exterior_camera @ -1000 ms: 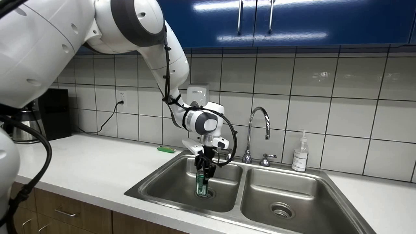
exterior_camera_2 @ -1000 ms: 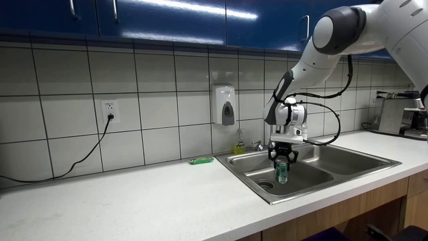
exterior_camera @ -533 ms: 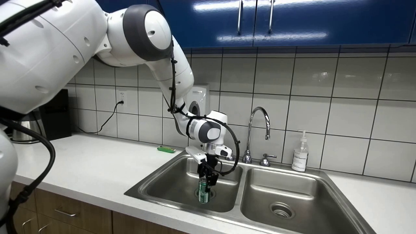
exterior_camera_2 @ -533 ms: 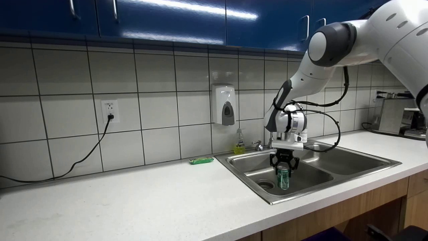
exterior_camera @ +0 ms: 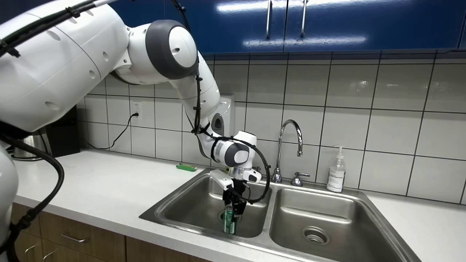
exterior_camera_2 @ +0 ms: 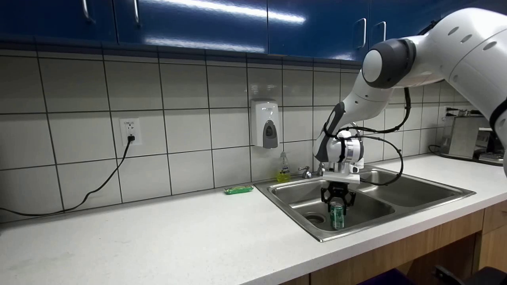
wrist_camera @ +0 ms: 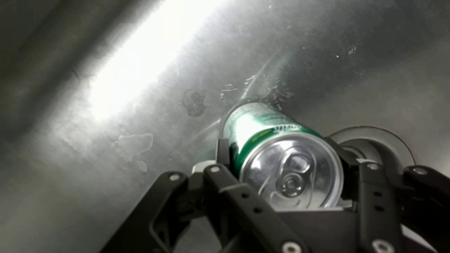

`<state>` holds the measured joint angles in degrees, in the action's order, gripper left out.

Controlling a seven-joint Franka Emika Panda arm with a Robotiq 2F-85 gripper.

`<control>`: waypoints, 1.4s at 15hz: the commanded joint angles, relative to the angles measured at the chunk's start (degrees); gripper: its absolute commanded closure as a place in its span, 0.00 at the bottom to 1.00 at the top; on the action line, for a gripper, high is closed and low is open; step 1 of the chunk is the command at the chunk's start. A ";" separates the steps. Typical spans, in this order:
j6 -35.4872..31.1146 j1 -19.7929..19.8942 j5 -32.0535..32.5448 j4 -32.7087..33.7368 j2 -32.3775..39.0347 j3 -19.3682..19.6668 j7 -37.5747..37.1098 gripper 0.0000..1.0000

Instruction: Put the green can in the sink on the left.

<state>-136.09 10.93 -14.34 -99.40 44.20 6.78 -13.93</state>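
Note:
The green can (exterior_camera: 229,222) stands upright inside the left basin (exterior_camera: 189,209) of the metal double sink, near its front side. The can also shows in an exterior view (exterior_camera_2: 337,217), beside the drain. My gripper (exterior_camera_2: 338,208) points down with its fingers on both sides of the can's upper part. In the wrist view, the gripper (wrist_camera: 284,154) is shut on the can, with a finger against each side of it. The silver lid (wrist_camera: 293,172) faces the camera. The can's bottom is at or very near the basin floor; I cannot tell whether it touches.
The drain (exterior_camera_2: 314,217) lies next to the can. A divider (exterior_camera: 271,213) separates the right basin (exterior_camera: 327,214). The faucet (exterior_camera: 279,153) and a sanitizer bottle (exterior_camera: 336,174) stand behind the sink. A green packet (exterior_camera_2: 238,190) and a yellow spray bottle (exterior_camera_2: 283,174) are near the wall.
My gripper and the can have moved down together, deeper into the left basin and toward its front side. The fingers have stayed around the can.

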 commanded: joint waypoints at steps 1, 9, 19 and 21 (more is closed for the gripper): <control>1.26 1.13 -1.07 2.06 0.84 -0.45 0.19 0.61; 0.83 -0.18 -0.33 -2.50 -5.78 0.27 -0.62 0.00; 11.55 -1.76 6.50 -12.31 -22.42 -0.30 10.54 0.00; 13.33 -3.19 8.80 -15.30 -25.87 -0.30 10.52 0.00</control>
<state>-125.77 9.34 -8.66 -108.75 25.04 6.61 -5.11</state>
